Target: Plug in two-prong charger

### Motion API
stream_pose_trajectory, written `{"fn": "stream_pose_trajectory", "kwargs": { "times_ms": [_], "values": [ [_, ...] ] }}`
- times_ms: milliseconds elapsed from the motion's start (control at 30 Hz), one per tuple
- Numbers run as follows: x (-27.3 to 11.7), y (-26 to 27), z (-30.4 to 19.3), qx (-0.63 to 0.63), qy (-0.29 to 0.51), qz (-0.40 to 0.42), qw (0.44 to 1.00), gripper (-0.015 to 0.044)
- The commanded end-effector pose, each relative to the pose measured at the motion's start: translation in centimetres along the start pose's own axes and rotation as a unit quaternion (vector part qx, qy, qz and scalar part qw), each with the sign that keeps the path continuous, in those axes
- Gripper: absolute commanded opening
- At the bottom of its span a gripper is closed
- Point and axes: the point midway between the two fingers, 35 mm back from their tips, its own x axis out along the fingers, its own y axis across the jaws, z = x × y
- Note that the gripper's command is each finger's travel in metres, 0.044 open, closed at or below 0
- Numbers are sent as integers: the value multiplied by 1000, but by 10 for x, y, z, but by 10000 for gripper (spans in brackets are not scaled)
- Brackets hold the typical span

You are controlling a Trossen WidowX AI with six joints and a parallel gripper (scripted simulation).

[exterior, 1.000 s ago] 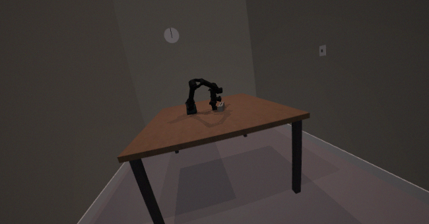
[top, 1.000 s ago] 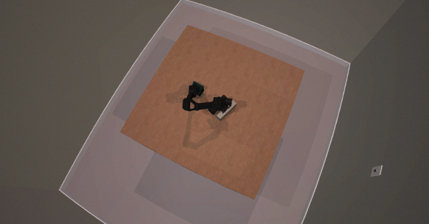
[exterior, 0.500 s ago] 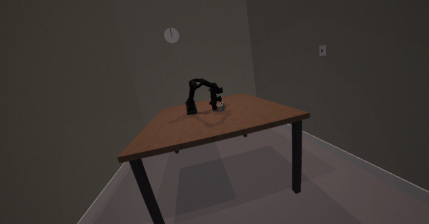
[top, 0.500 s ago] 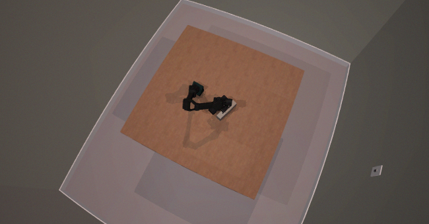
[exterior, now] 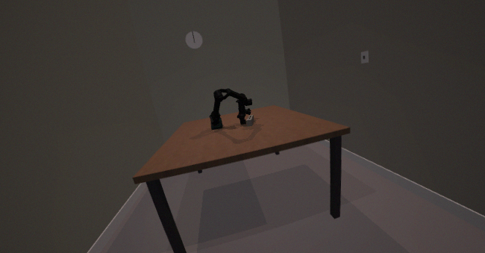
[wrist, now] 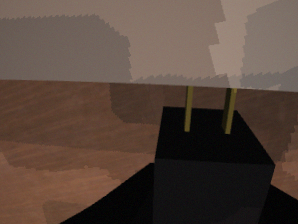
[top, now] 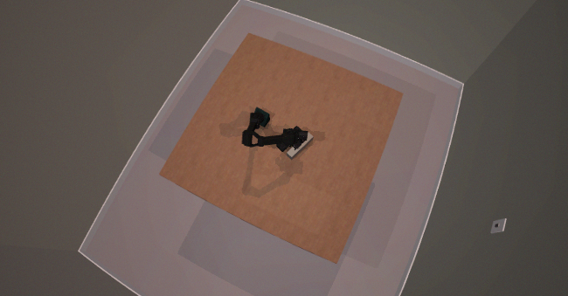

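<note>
The black two-prong charger [wrist: 212,175] is held between the fingers of my gripper [wrist: 194,175] [exterior: 242,122], with its two brass prongs [wrist: 188,112] pointing up the wrist view. The pale power strip [top: 294,152] [exterior: 249,122] [wrist: 165,40] stands on the table, its long side slanted in the top view. My gripper is low, right beside the strip. In the wrist view the strip fills the top and the prong tips end at its lower edge. Whether they touch or enter it, I cannot tell. No outlet slots show in the wrist view. The arm partly covers the strip in the top view.
The brown wooden table [top: 306,72] [exterior: 298,125] carries the arm's base [top: 262,116] [exterior: 216,123], which stands to the left of the strip. Arm shadows fall across the tabletop. A clock [exterior: 194,39] and a wall plate [top: 498,225] [exterior: 364,57] are on the walls.
</note>
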Motion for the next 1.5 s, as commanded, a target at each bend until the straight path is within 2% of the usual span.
{"fn": "stream_pose_trajectory", "kwargs": {
  "times_ms": [0,1467],
  "values": [
    [-1,-1,2,-2,-2,-2,1000,0],
    [-1,-1,8,-2,-2,-2,1000,0]
  ]
}}
